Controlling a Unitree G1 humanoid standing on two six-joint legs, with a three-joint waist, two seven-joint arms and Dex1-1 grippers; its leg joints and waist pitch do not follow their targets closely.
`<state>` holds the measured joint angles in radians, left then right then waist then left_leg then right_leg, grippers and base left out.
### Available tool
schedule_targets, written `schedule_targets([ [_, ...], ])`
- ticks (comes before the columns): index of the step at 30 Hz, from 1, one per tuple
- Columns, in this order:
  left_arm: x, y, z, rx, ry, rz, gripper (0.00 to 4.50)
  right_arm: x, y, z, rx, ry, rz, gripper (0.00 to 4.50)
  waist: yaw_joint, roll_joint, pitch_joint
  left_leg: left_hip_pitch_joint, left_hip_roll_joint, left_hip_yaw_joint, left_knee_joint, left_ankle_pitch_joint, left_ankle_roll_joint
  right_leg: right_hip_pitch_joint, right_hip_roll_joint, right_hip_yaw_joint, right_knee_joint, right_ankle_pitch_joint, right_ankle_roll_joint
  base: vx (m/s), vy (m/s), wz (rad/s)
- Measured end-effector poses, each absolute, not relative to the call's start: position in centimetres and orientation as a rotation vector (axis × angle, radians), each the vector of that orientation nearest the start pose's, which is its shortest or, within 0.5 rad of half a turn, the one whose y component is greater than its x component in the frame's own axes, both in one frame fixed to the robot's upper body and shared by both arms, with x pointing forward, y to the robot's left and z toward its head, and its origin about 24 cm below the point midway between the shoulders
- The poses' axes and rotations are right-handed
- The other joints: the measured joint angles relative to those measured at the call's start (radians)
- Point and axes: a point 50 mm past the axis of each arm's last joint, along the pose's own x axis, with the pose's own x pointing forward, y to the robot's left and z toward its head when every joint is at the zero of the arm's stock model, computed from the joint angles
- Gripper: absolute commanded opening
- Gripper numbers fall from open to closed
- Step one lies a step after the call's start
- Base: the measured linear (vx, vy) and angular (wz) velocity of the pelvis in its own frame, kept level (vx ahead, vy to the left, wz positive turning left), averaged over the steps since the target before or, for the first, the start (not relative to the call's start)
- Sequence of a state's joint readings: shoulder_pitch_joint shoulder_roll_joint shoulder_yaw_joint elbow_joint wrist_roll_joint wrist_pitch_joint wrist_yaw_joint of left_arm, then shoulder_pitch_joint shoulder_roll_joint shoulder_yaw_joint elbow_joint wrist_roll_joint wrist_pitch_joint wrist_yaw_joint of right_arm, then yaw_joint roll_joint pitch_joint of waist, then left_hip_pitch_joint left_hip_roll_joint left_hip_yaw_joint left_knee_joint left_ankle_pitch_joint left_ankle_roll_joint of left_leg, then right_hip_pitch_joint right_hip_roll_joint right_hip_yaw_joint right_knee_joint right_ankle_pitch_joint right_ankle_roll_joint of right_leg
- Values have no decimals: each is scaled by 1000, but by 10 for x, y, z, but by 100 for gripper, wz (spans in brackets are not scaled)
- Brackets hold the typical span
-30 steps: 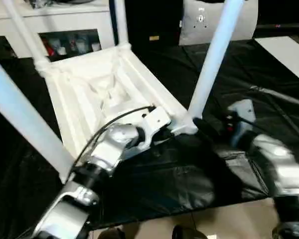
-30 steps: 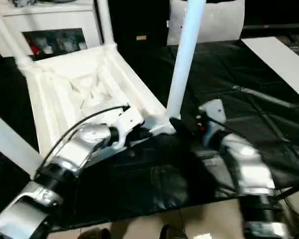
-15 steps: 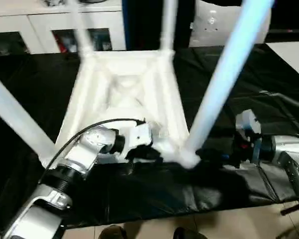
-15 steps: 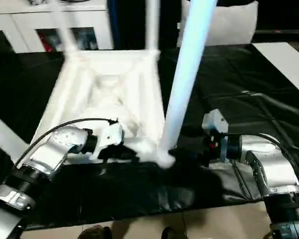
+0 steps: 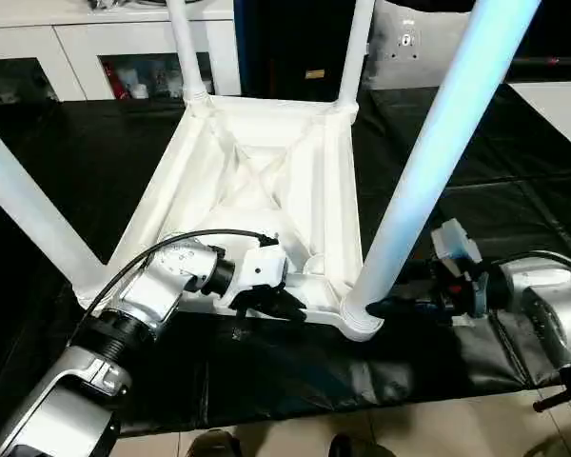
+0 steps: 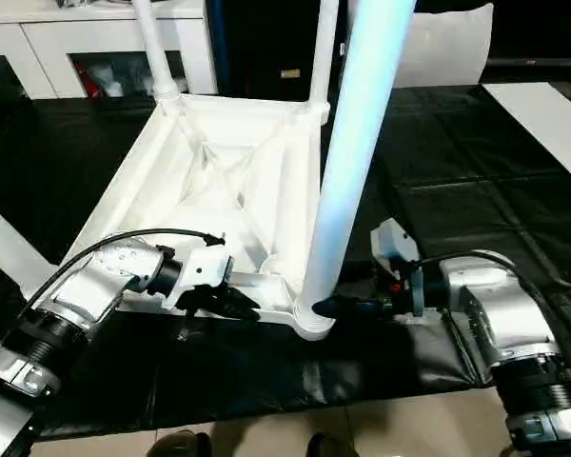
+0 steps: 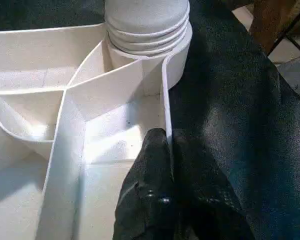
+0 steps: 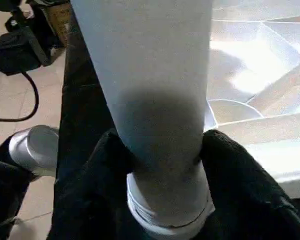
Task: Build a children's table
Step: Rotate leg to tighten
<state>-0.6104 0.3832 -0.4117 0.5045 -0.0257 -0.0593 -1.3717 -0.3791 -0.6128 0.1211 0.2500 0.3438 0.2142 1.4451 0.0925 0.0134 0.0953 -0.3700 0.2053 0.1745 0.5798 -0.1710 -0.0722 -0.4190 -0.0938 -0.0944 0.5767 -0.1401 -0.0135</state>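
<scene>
The white children's table lies upside down on the black cover, its ribbed underside facing up and all four tube legs standing in the corner sockets. My left gripper is shut on the near rim of the top, one finger on each side of the thin wall. My right gripper is shut around the near right leg just above its socket; its black fingers wrap the tube. The near left leg leans out to the left.
The black-covered work surface extends right and back. White cabinets stand behind it, and a white panel lies at the far right. The cover's front edge and tiled floor are just below the grippers. A cable lies on the floor.
The table top has turned on the cover from skewed to square with me. My right forearm has swung out and now reaches in from the right. Both grippers kept their holds.
</scene>
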Motion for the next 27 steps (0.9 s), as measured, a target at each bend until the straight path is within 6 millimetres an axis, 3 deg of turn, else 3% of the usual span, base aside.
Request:
schedule_targets([
  [10,302,105,67,519,325,-1648,0,274,-198,88,-101,327,1431,190,3,-2,-1,0,0,0,0,0,0,0,0,0,0,0,0,0,0,0],
  [16,306,99,64,428,370,-1532,0,270,-196,81,-17,320,1272,190,3,0,-1,3,0,0,2,0,-1,3,0,1,1,-1,2,0,0,0],
  [18,310,96,63,386,389,-1423,0,274,-193,77,15,293,1135,190,-8,-1,-1,4,0,0,4,0,-1,4,0,1,1,-1,2,0,0,0],
  [23,317,75,60,300,395,-1216,0,292,-182,74,51,240,812,190,-67,-1,-1,3,0,-2,7,0,-1,3,0,-3,-6,-1,2,0,0,0],
  [27,328,59,62,282,378,-1050,0,313,-162,75,88,213,566,189,-91,4,0,1,0,-9,6,0,-1,2,0,-17,-24,-1,3,0,0,0],
])
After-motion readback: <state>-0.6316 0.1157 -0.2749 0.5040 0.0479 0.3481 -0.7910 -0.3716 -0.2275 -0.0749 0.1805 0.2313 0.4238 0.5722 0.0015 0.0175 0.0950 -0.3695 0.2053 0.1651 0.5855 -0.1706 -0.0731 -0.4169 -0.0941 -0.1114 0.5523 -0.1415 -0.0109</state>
